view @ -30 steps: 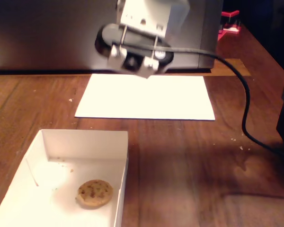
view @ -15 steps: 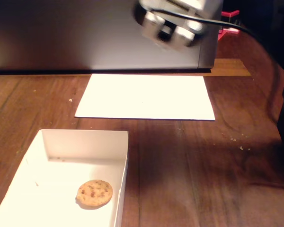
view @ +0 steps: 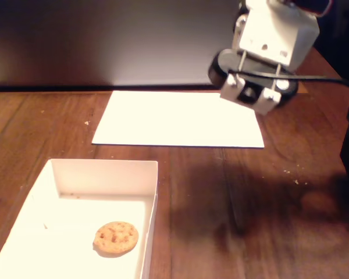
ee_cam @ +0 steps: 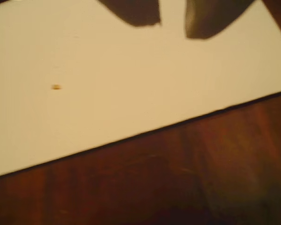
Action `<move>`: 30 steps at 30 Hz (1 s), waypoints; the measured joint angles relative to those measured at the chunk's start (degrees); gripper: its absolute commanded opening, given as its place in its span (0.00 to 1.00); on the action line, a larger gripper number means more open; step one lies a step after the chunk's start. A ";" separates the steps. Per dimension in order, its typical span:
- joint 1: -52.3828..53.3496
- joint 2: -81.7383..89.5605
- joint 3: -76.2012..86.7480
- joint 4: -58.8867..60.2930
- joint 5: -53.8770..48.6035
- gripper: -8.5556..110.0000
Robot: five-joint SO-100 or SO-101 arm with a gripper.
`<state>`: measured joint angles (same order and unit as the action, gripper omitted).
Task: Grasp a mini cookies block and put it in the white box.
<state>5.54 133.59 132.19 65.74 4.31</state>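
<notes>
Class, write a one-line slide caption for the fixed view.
Cookie lies in the white box; the arm hangs above the paper sheet's right end.

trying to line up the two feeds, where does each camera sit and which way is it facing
Wrist view: rides on the arm, looks down at the white paper sheet and the wooden table; two dark blurred fingers enter from the top edge.
Fixed view: stands at the table's near side, looks across and down at the white box holding the cookie; the arm's wrist shows upper right.
Shared: the paper sheet and the table.
</notes>
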 measured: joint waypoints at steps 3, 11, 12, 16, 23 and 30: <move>0.00 3.87 5.36 -1.58 0.09 0.07; 0.09 16.00 19.78 -4.66 -0.97 0.07; 0.18 16.96 20.65 -4.75 -0.97 0.07; 1.32 22.24 24.87 -4.83 -1.05 0.07; -0.53 40.61 36.56 -4.75 -3.16 0.07; -1.05 53.61 44.30 -1.23 -4.83 0.07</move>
<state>4.48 187.21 176.48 64.51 -0.53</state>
